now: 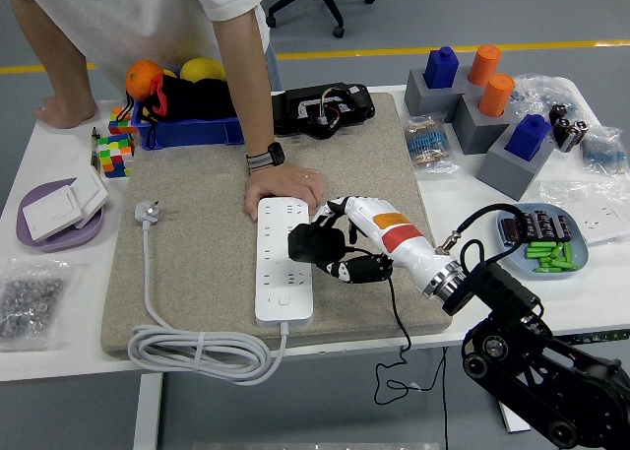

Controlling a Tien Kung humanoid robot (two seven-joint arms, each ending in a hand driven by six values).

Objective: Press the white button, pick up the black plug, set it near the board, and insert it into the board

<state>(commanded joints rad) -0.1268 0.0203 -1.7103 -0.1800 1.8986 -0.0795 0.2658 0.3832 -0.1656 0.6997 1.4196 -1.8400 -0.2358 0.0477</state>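
A white power strip lies lengthwise on the grey felt mat, its white button near the front end. My right hand is shut on the black plug and holds it right at the strip's right edge, over the middle sockets. The plug's black cord trails off the table's front. A person's hand presses down on the strip's far end. My left arm is out of view.
The strip's own white cable is coiled at the mat's front left, its plug near the mat's left edge. Grey blocks with blue and orange pegs, a blue dish, a black box and a purple plate ring the mat.
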